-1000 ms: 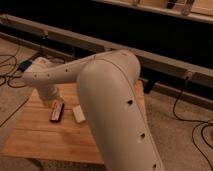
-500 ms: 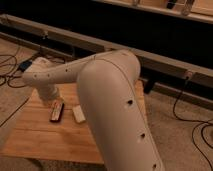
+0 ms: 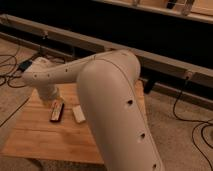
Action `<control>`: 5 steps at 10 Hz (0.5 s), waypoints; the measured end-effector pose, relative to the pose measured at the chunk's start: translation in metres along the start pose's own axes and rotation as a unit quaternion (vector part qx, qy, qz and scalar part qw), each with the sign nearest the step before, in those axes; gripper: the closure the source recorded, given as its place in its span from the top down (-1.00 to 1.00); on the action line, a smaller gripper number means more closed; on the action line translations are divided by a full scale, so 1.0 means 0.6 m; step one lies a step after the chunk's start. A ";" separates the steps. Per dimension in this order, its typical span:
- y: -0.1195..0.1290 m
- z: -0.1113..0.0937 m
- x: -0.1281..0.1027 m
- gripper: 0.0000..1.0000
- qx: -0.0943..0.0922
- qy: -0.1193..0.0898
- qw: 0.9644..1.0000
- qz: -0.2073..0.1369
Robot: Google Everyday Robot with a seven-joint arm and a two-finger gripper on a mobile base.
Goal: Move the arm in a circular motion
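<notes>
The arm (image 3: 107, 85) is a large cream-white arm of thick rounded segments with small dark screw holes. It fills the middle of the camera view. Its big near segment runs from the bottom right up to the centre. A thinner segment reaches left to a bend (image 3: 37, 74), then turns down toward the wooden table (image 3: 35, 137). The gripper (image 3: 51, 100) sits at the arm's low end, over the left part of the table, just above a dark flat object (image 3: 55, 112).
A small white object (image 3: 78, 114) lies on the table beside the dark one. Black cables (image 3: 185, 107) run over the carpet on the right and far left. A long dark wall with a metal rail (image 3: 165, 62) runs behind the table.
</notes>
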 end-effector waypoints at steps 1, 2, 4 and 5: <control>0.000 0.000 0.000 0.30 0.000 0.000 1.000 0.000; 0.001 0.000 0.000 0.30 0.001 0.000 1.000 -0.001; 0.017 -0.001 0.018 0.30 0.009 -0.002 1.000 -0.018; 0.043 -0.006 0.040 0.30 0.010 -0.009 0.999 -0.040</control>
